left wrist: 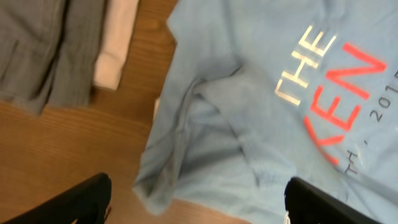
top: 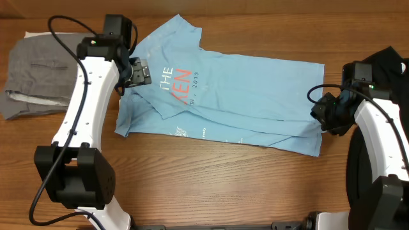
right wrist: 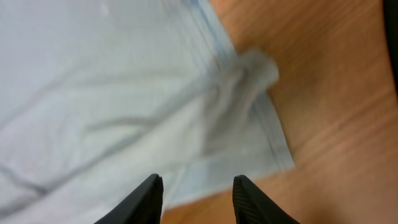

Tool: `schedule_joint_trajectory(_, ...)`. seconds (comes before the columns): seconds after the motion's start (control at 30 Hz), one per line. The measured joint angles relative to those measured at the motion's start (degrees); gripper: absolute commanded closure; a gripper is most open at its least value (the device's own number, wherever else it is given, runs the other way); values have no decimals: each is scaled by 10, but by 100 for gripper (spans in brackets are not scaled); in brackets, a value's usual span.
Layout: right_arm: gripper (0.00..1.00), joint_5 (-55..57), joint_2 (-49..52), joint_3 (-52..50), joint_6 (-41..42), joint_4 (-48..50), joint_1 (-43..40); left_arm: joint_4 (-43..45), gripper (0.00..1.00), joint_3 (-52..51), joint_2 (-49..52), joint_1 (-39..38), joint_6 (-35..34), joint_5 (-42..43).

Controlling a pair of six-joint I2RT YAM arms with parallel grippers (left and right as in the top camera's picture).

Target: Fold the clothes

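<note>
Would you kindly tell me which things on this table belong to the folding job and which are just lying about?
Job in hand: light blue T-shirt.
Lying about: grey trousers; white cloth.

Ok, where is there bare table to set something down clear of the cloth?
Widest bare wood: the front strip of table between the T-shirt and the arm bases. Also the far strip behind the shirt's right half. Crowded: the gap between grey trousers and shirt, where the left gripper hangs.
</note>
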Motion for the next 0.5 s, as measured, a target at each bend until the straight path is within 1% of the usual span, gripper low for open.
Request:
schedule_joint_trajectory(0.07,59,-9,0,2,-3,-35,0,-57,6,5,0,3,-9,0)
schedule_joint_trajectory(0.13,58,-14,0,-1,-3,-54,0,-92,6,-11,0,3,-12,0)
schedule_joint_trajectory(0.2,57,-17,0,-6,-4,-63,0,-92,9,-37,0,3,-11,0)
schedule_joint_trajectory(0.23,57,-18,0,-9,-3,-67,0,-84,9,-66,0,3,-11,0)
schedule_joint_trajectory(0.33,55,-20,0,-13,-5,-73,0,-70,8,-126,0,7,-9,0)
schedule_joint_trajectory(0.5,56,-21,0,-15,-5,-74,0,-46,10,-179,0,31,-9,-1)
